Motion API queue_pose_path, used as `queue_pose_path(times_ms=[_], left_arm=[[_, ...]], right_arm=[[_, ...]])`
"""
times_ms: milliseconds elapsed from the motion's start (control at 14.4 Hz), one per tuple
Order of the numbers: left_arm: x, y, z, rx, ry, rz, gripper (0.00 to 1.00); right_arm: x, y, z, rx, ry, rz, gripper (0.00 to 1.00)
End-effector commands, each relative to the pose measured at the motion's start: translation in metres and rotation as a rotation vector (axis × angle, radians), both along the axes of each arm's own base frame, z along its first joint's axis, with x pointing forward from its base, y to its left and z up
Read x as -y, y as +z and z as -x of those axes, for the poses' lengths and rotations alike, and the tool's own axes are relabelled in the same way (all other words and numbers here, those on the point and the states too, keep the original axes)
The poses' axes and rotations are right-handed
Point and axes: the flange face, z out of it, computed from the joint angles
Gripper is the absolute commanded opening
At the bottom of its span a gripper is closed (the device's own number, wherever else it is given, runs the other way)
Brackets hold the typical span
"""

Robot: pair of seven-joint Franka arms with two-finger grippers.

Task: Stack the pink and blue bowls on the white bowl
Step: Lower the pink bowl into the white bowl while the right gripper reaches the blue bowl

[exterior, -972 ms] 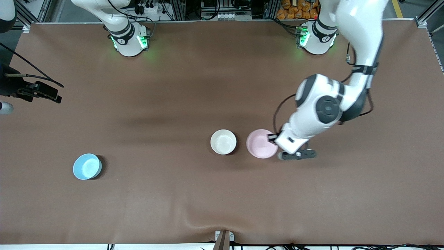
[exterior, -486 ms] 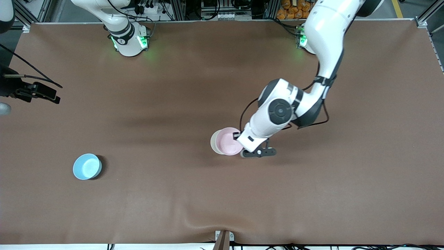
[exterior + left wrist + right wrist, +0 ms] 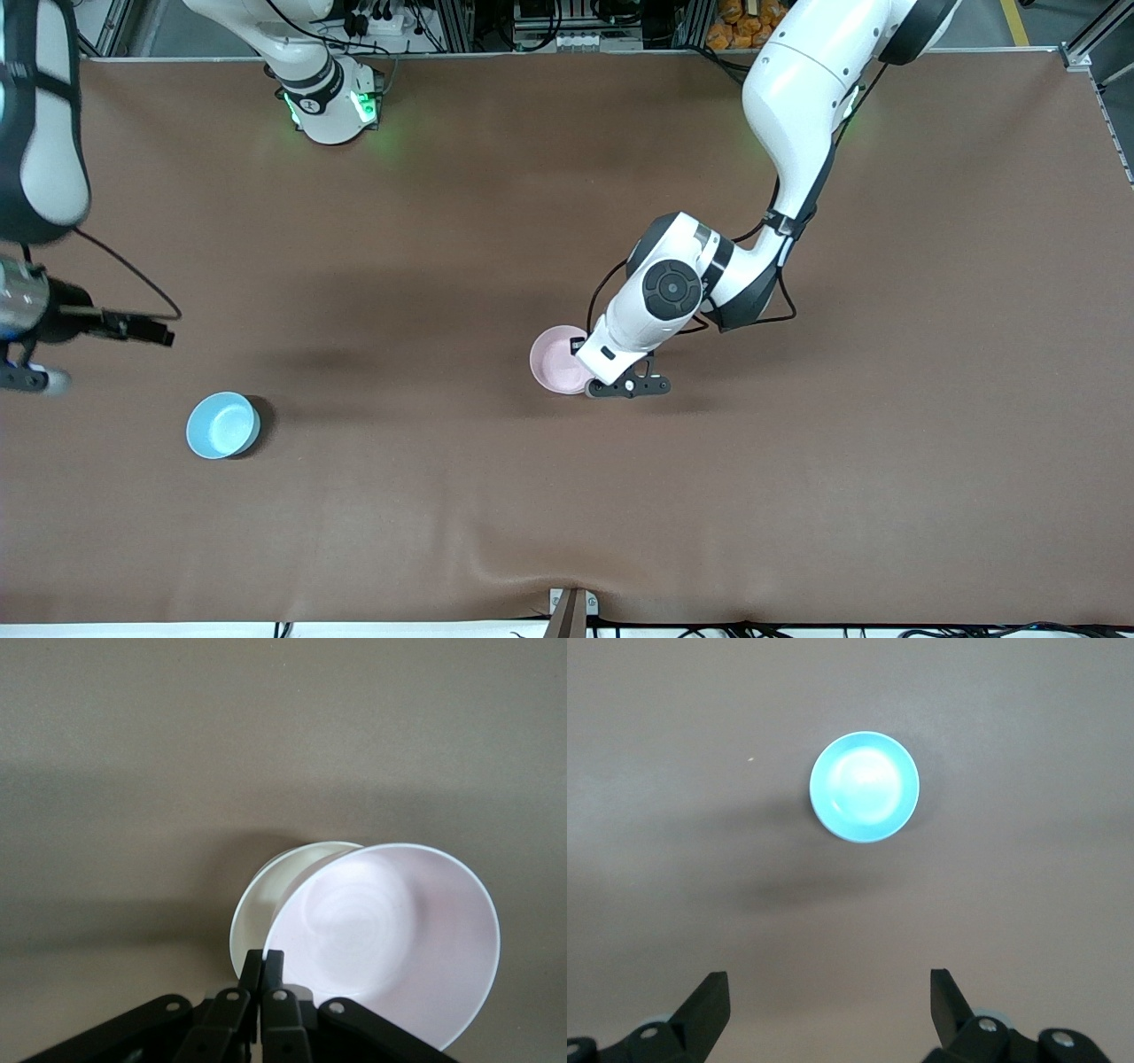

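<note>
At the right arm's end of the table we see the right gripper up in the air, jaws spread wide and empty, near the blue bowl sitting on the brown table. Toward the middle, we find the left gripper pinching the rim of the pink bowl, tilted over the white bowl, which shows only in the left wrist view.
</note>
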Motion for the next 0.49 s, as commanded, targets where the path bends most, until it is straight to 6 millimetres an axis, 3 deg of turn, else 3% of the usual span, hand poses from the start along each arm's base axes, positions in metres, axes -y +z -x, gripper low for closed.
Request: queue_pose_path(times_ms=[0,278,417], left_arm=[[-0.002,-0.006,0.004,-0.010,0.003,-0.011,0.00],[-0.004,-0.011,0.009,-0.023,-0.002,-0.024,0.00],[-0.004,-0.016,0.011,-0.023,-0.011,-0.036,0.00]], right_arm=[[0.009,-0.049,-0.016,-0.027,0.041,0.002,1.00],[0.008,-0.130,-0.033,-0.050,0.049,0.003,1.00],[0.011,-0.151,-0.034,-0.055,0.044,0.003,1.00]])
